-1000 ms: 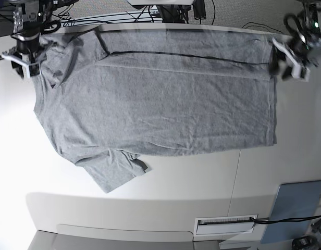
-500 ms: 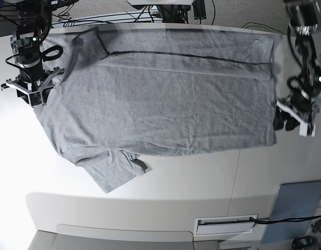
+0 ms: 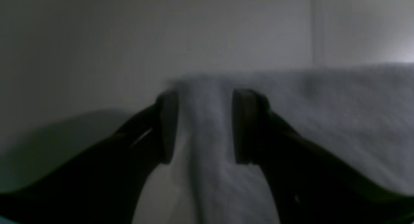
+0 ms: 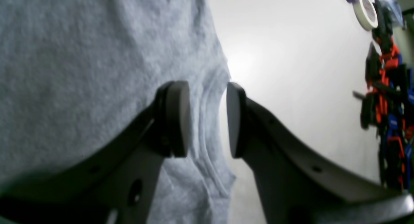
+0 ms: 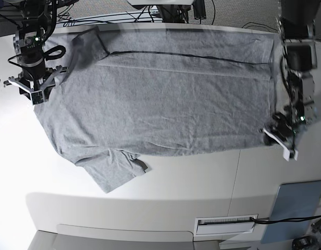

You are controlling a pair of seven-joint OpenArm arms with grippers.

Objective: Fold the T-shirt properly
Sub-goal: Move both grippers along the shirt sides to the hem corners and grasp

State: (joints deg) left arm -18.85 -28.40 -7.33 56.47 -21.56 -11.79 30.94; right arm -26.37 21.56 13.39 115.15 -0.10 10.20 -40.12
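Note:
The heather-grey T-shirt [image 5: 165, 104] lies spread flat on the white table [image 5: 192, 177], plain side up, with one sleeve [image 5: 116, 172] pointing to the front. A dark fold line runs across its far part. My left gripper [image 5: 276, 136] is at the shirt's front right hem corner. In the left wrist view it [image 3: 207, 94] is open, its jaws standing either side of a ridge of grey cloth [image 3: 323, 120]. My right gripper [image 5: 33, 92] is above the shirt's left edge. In the right wrist view it [image 4: 205, 88] is open, held well above the edge of the cloth [image 4: 81, 56].
A blue-grey panel [image 5: 298, 208] lies at the front right, with a white slotted plate [image 5: 225, 225] beside it. Cables [image 5: 150, 13] run behind the table's far edge. Tape rolls [image 4: 365, 7] and red, blue and black clutter [image 4: 388, 88] sit beyond the shirt's left side.
My left gripper has travelled down the shirt's right hem from the far corner to the front corner. My right gripper has moved a little forward, still high above the shirt's left edge.

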